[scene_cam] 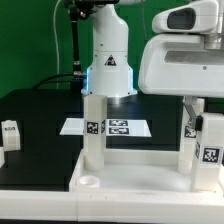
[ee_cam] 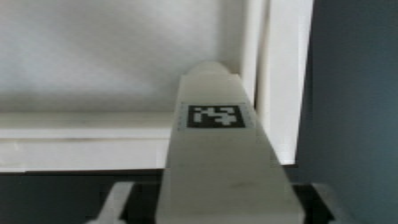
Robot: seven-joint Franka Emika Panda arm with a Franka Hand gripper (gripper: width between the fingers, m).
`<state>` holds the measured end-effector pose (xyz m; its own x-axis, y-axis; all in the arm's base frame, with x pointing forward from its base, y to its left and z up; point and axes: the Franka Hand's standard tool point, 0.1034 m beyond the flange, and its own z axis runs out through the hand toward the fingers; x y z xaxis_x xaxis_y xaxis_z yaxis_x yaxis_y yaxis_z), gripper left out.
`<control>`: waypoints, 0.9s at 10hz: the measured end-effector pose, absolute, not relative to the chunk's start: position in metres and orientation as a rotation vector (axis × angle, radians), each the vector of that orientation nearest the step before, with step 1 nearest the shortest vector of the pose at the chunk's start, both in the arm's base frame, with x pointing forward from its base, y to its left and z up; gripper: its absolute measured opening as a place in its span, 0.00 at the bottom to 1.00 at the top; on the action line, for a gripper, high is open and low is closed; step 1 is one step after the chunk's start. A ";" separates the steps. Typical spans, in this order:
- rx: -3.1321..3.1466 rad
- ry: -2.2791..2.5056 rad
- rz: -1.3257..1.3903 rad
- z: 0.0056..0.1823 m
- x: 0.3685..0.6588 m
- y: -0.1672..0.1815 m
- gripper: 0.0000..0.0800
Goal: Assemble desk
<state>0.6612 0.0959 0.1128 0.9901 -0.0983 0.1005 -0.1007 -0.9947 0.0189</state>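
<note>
The white tabletop (scene_cam: 135,178) lies at the front of the exterior view, and one leg (scene_cam: 93,130) stands on it at the exterior view's left. At the right, two more tagged legs stand on it, one further back (scene_cam: 190,135) and one nearer (scene_cam: 212,152). My gripper (scene_cam: 192,104) hangs over the nearer right leg. In the wrist view a tagged leg (ee_cam: 217,120) runs up from between my gripper's (ee_cam: 222,208) fingers, which press on its two sides. Beyond it lies the tabletop (ee_cam: 107,70) with its raised rim.
The marker board (scene_cam: 106,127) lies on the black table in front of the robot base (scene_cam: 108,70). A loose white tagged part (scene_cam: 10,133) sits at the exterior view's far left. A round hole (scene_cam: 88,182) shows in the tabletop's near left corner.
</note>
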 end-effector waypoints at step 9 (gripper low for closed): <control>2.870 -1.450 0.122 0.111 0.662 0.090 0.36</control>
